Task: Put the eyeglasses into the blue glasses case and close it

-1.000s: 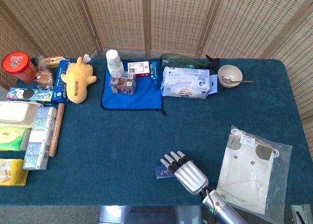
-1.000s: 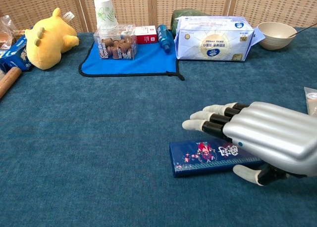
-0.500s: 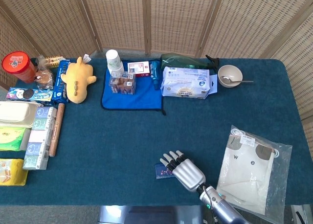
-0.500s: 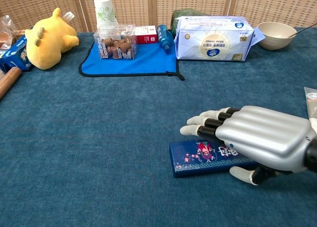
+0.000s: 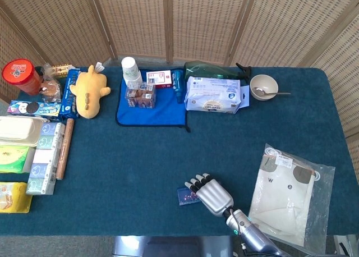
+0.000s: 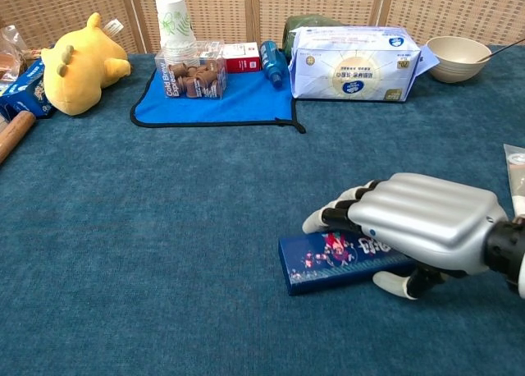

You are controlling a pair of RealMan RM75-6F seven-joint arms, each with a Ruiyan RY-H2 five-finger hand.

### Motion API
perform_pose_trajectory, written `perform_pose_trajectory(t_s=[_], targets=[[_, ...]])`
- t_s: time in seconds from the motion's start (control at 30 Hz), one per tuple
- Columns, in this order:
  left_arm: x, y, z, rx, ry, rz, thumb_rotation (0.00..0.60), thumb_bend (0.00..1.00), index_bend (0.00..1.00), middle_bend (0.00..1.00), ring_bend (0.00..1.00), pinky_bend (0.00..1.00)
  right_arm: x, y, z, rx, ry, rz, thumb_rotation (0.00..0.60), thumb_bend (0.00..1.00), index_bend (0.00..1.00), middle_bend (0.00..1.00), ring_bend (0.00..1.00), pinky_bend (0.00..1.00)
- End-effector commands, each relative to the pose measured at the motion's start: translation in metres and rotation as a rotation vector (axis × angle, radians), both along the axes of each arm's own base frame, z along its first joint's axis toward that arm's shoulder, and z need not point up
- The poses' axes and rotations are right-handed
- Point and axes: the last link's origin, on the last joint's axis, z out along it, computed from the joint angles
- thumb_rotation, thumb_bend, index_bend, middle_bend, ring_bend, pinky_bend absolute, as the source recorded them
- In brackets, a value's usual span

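Chest view — the right hand (image 6: 418, 228) is lying over the closed blue glasses case (image 6: 328, 263) near the desk's front edge, fingers curling down onto it, thumb against its near side — gripping it.

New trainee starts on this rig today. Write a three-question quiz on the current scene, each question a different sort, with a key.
1. True or false: the right hand lies over the right end of the blue glasses case.
2. Multiple choice: where is the spoon? A) in the bowl B) on the blue mat C) on the yellow plush toy
3. Fill in: the case's lid is ____ (open/closed).

Key:
1. True. The fingers curl down over its top and the thumb shows at its front edge.
2. A.
3. Closed. No eyeglasses are visible in either view.
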Motion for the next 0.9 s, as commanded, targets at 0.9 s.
perform_pose_trajectory(t_s=[0.9], targets=[[0.006,0.012,-0.004,-0.023,0.008,0.000,0.600,0.30,0.19,0.12,0.00,0.00,0.018,-0.072,0.026,-0.119,-0.143,-0.107,0.600,0.36,0.44,0.42,0.36,0.38]])
